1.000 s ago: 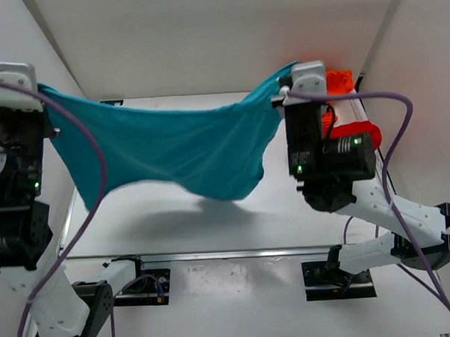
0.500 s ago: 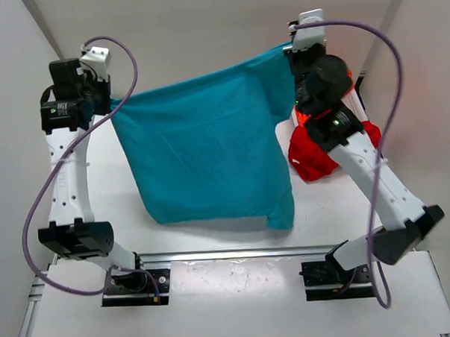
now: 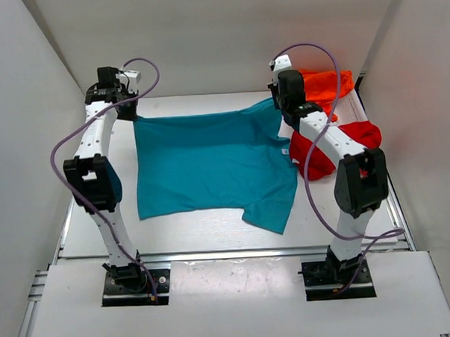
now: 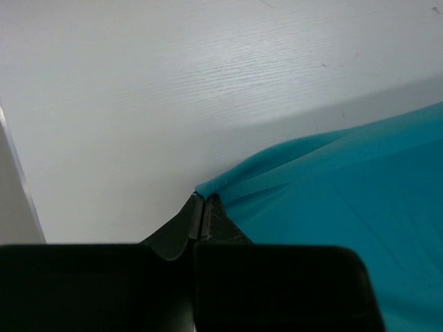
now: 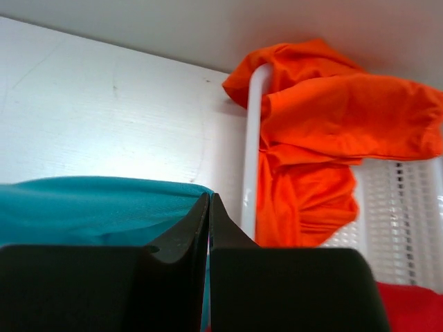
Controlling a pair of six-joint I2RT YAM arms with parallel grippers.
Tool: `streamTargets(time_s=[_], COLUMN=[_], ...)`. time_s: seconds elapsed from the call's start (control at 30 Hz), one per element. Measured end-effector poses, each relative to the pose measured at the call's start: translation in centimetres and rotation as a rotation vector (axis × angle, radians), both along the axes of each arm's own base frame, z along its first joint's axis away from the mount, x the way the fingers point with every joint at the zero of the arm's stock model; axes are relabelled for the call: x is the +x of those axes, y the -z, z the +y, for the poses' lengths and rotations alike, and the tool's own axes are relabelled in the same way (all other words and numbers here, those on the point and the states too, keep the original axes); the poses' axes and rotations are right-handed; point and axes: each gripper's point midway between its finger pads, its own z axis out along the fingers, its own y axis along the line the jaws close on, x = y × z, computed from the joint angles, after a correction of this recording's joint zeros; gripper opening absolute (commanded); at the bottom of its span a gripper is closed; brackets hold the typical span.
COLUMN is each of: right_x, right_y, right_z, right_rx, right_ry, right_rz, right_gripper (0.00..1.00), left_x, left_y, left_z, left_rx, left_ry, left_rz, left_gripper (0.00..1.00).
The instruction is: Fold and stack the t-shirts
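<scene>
1. Left gripper (image 4: 202, 207): at the far left of the table. Its jaws are pressed together, pinching the far-left corner of the teal-blue t-shirt, and the cloth puckers into a small fold at the fingertips.
2. Teal-blue t-shirt (image 3: 210, 162): spread open and mostly flat on the white table (image 3: 213, 232), between the two arms. Its far edge runs from one gripper to the other. The near right part is rumpled and juts toward the arm bases.
3. Right gripper (image 5: 209, 207): at the far right end of that same edge. Its jaws are pressed together, nipping the shirt's far-right corner.
4. Orange t-shirt (image 5: 332, 138): bunched up and draped over the rim of the white mesh basket (image 5: 408, 200), in the far right corner.
5. Red t-shirt (image 3: 321, 151): crumpled, just right of the teal-blue one and touching its edge. The right arm partly hides it. Whether it lies in the basket cannot be told.
</scene>
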Motion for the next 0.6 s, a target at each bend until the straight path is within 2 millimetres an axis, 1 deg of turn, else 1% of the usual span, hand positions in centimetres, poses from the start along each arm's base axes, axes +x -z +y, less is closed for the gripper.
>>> streamTargets(time_s=[0.07,0.13,0.2,0.37,0.4,0.47,0.5,0.57,0.6], right_x=[1.2,2.5,3.3,3.0,2.6,0.8,-0.6,-3.8,-4.7], right_y=[0.9,1.2,1.4,2.1,2.7,4.5,5.8,8.6,9.5], right_z=[0.4,0.6,0.7,1.4,1.5,1.8,1.9,1.9,1.9], right_rx=[0.028,0.050,0.074,0.116,0.117,0.124,0.122,0.120,0.122], right_ry=[-0.003,-0.002,-0.002,-0.028,-0.031,-0.047,-0.055,-0.066,-0.066], right_rz=[0.012,0.010,0.008,0.021,0.033,0.079,0.113,0.202,0.231], right_gripper=[0.00,0.00,0.00,0.01,0.00,0.00,0.00,0.00,0.00], left_x=[1.3,2.4,3.3,3.6,3.2,2.5,1.5,-0.2,-1.3], left_y=[1.8,2.6,3.1,3.6,4.1,5.0,6.3,8.2,9.3], left_z=[0.4,0.7,0.9,1.6,1.9,2.2,2.3,2.4,2.5], left_rx=[0.011,0.021,0.036,0.072,0.086,0.098,0.110,0.122,0.130], left_ry=[-0.009,-0.015,-0.019,-0.025,-0.026,-0.025,-0.020,-0.008,0.000], left_rz=[0.021,0.026,0.018,0.018,0.025,0.046,0.076,0.130,0.159], left_gripper=[0.00,0.00,0.00,0.00,0.00,0.00,0.00,0.00,0.00])
